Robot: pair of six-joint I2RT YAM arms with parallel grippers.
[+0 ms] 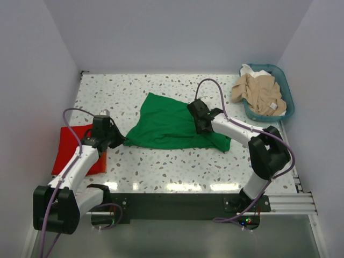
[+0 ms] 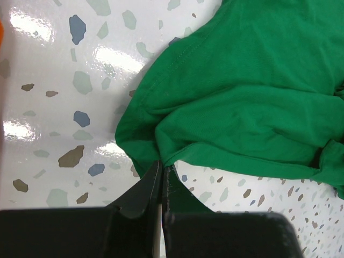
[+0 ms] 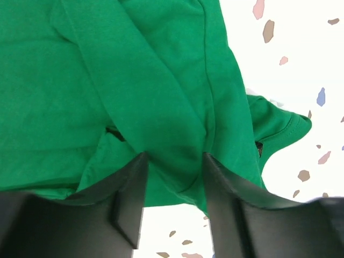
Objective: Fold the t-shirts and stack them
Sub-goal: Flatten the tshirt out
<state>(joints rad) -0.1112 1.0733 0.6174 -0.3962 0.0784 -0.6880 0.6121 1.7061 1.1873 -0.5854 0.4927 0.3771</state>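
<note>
Green t-shirt [image 1: 166, 126] lies crumpled mid-tabletop, spread unevenly from the centre toward the right, not folded. Its left corner tapers to a point where my left gripper [image 1: 121, 140] sits. In the left wrist view the fingers [image 2: 153, 185] are pressed together with the shirt's hemmed corner caught at their tips, so I call that clamped on the cloth.

My right gripper [image 1: 200, 119] is down on the shirt's right part, by its near edge. In the right wrist view its jaws stand apart and a raised ridge of green cloth runs between the fingers [image 3: 129, 199]. I can't tell if they press it. A sleeve opening pokes out just to the right of that ridge.

Red t-shirt [image 1: 70, 148] lies flat and folded at the left edge of the tabletop [image 1: 161, 166], partly under my left arm, a short way from the green one.

Teal basket [image 1: 287, 94] sits in the far right corner. A beige t-shirt [image 1: 260, 94] is heaped in it, draping over its near-left rim. A white t-shirt [image 1: 257, 71] peeks out behind that at the basket's far side.
</note>
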